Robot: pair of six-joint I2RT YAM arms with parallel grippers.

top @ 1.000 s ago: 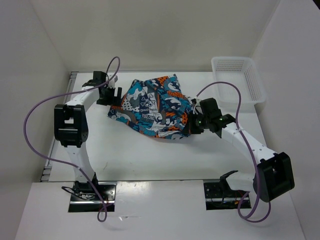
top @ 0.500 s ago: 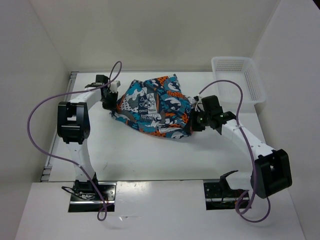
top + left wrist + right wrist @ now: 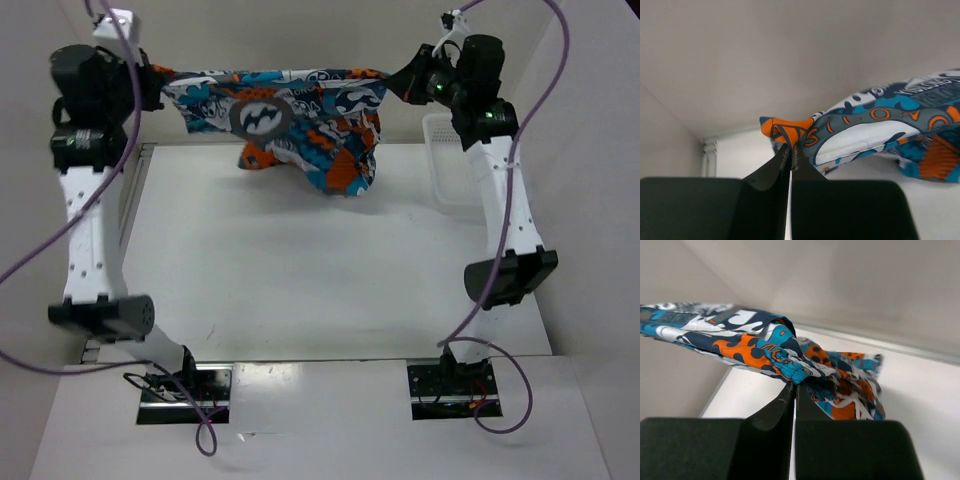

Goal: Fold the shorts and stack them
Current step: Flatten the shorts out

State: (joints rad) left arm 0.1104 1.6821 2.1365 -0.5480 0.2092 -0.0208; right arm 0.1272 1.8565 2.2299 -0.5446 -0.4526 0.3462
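The cartoon-print shorts [image 3: 285, 110] are held stretched taut in the air above the table, lower folds hanging down.

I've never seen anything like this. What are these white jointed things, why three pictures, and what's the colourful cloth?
These are a robot's left arm and right arm, bolted to a table. The wide picture comes from a fixed camera above and behind them; the other two come from a camera on each wrist, looking along its black pinching tool. The cloth is a pair of printed shorts. The left tool and right tool are each shut on one end, holding the shorts stretched in the air above the table. A white basket stands at the far right.
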